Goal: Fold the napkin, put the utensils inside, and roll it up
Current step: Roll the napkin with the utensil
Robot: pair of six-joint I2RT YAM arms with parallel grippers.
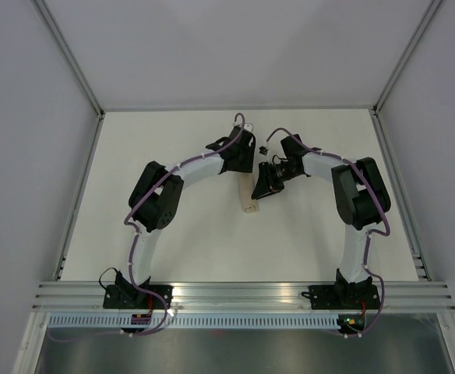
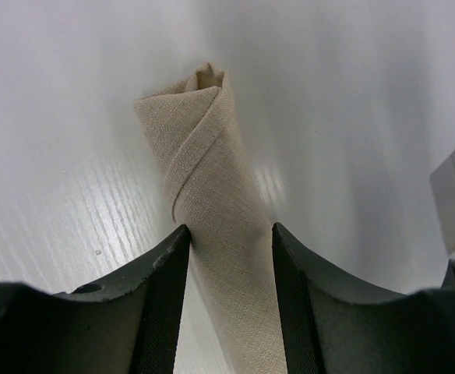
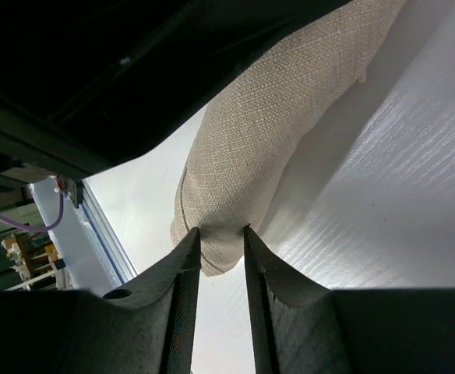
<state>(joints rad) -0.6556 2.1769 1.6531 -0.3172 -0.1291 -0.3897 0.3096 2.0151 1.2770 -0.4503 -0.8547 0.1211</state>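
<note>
The napkin [image 1: 248, 199] lies on the white table as a tight tan roll, between my two grippers. No utensils show; they are hidden or out of view. In the left wrist view the napkin [image 2: 212, 179] runs away from the camera, its spiral end at the far side. My left gripper [image 2: 229, 230] straddles the roll, open, with a sliver of table showing beside its left finger. My right gripper [image 3: 222, 232] has both fingertips pressed on the near end of the napkin [image 3: 274, 125], closing on the cloth. Seen from above, the left gripper [image 1: 241, 173] and right gripper [image 1: 257, 193] sit close together.
An aluminium rail [image 1: 243, 294] runs along the near table edge by the arm bases. Grey enclosure walls and frame posts [image 1: 83, 78] ring the table. The dark body of the left arm [image 3: 134, 70] hangs just above the right wrist camera.
</note>
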